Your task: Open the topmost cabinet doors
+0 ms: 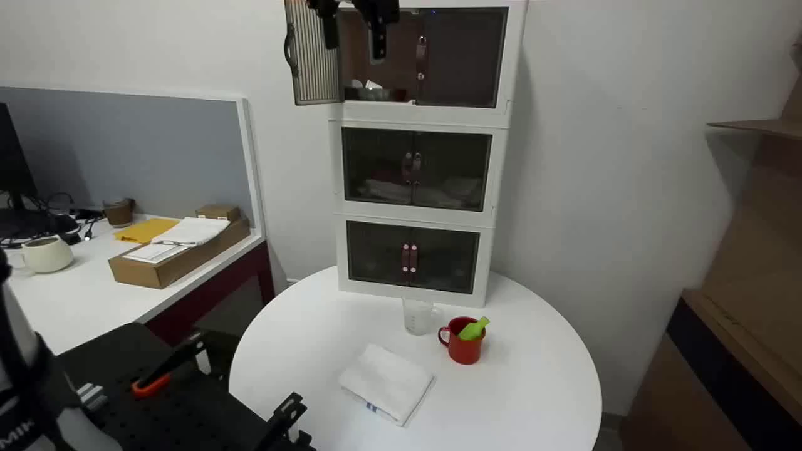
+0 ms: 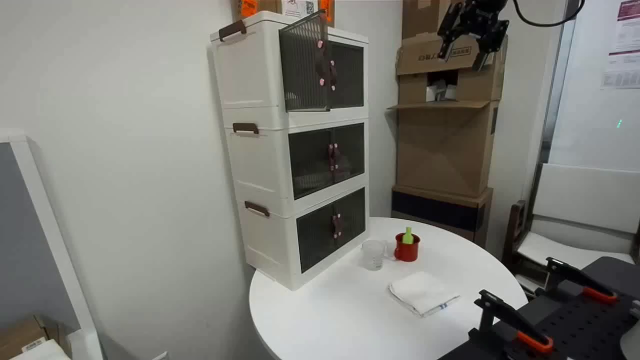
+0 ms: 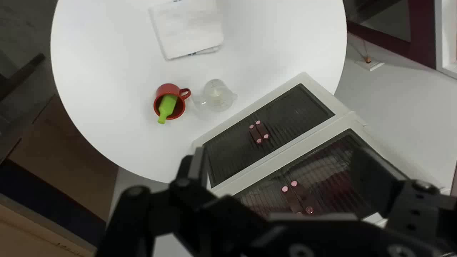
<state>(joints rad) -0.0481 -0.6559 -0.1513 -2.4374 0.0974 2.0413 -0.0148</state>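
1. In an exterior view, at the top of the cabinet (image 1: 438,114), the left door (image 1: 316,62) stands swung out, the right door (image 1: 463,62) is closed, and a bowl (image 1: 376,94) sits inside
2. In an exterior view, the gripper (image 2: 462,62), spread wide and holding nothing, hangs well apart from the cabinet
3. In the wrist view, the counter (image 3: 107,53) bears a cloth (image 3: 187,28), a cup (image 3: 217,95) and a mug (image 3: 167,88)

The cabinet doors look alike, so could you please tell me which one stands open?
The top left door, left in both exterior views, is swung outward; the top right door and four lower doors are shut.
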